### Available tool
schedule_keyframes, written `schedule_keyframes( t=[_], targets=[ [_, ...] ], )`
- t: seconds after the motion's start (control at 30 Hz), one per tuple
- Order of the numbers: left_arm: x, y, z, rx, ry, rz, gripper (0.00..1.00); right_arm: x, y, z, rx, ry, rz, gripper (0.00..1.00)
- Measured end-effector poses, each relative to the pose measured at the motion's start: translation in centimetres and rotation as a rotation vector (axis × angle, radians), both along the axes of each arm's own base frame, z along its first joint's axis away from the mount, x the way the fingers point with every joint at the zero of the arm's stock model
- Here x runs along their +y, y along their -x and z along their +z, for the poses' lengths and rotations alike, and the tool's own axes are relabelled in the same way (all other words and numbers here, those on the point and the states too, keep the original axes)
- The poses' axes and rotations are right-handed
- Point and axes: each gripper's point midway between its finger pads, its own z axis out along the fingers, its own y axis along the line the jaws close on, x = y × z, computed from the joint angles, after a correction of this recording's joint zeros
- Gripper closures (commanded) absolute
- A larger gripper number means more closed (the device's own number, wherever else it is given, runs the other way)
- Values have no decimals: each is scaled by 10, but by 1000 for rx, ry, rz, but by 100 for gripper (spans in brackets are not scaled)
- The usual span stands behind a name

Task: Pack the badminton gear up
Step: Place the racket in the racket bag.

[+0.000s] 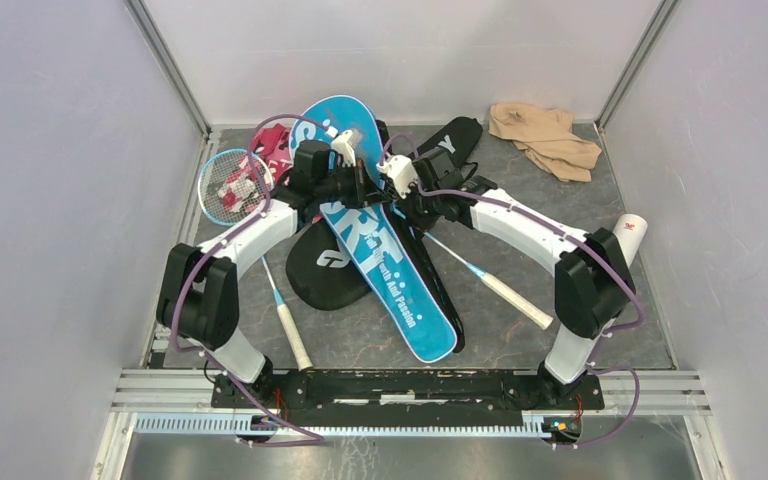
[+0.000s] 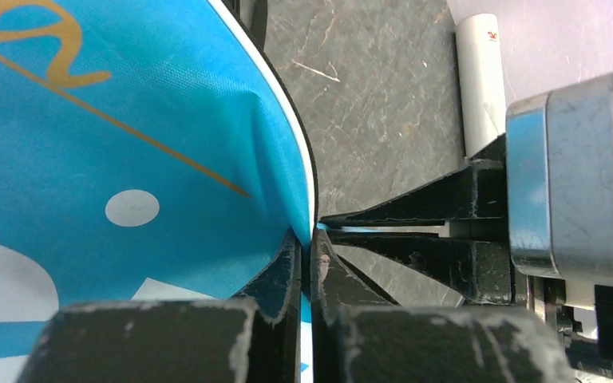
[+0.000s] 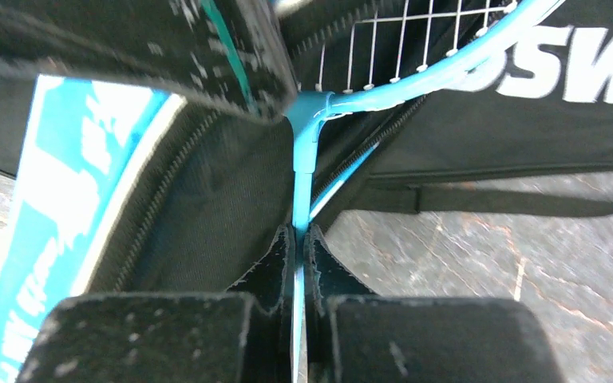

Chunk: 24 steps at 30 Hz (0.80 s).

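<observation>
The blue "SPORT" cover [image 1: 380, 240] lies in the middle over a black "CROSSWAY" cover [image 1: 450, 140]. My left gripper [image 1: 365, 185] is shut on the blue cover's edge [image 2: 128, 159], with its tips [image 2: 311, 239] pinching the rim. My right gripper [image 1: 415, 200] is shut on the thin blue shaft [image 3: 303, 159] of a racket, just below its head, at the cover's open zipped side [image 3: 223, 199]. That racket's handle [image 1: 505, 290] points to the front right. A second racket [image 1: 232, 185] lies at the left. A white tube [image 1: 628, 235] stands at the right. No shuttlecocks show.
The wide end of the black cover [image 1: 325, 265] shows from under the blue one at the front left. A beige cloth [image 1: 545, 135] lies at the back right. A pink camouflage cloth [image 1: 275, 145] lies behind the left racket. Grey walls close in the sides and back.
</observation>
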Motion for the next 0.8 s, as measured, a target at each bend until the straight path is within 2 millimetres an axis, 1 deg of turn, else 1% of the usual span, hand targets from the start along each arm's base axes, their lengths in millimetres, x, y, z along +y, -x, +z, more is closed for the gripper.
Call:
schedule_keyframes(
  t=[0.17, 0.27, 0.33, 0.47, 0.57, 0.67, 0.8],
  targets=[
    [-3, 8, -11, 17, 12, -34, 98, 16, 0, -8, 50, -77, 22, 100],
    [-3, 12, -16, 19, 19, -47, 98, 23, -5, -10, 82, -145, 22, 96],
    [-3, 16, -23, 25, 26, -45, 98, 26, -11, -12, 109, -201, 24, 91],
    [3, 27, -36, 44, 21, -29, 98, 24, -19, -23, 169, -269, 33, 77],
    [6, 28, -37, 40, 14, -13, 98, 20, -22, -28, 204, -306, 44, 68],
    [7, 26, -36, 31, 11, -3, 98, 18, -18, -31, 230, -326, 68, 60],
    [8, 24, -37, 29, 7, 5, 98, 16, -7, -38, 258, -330, 114, 50]
  ],
)
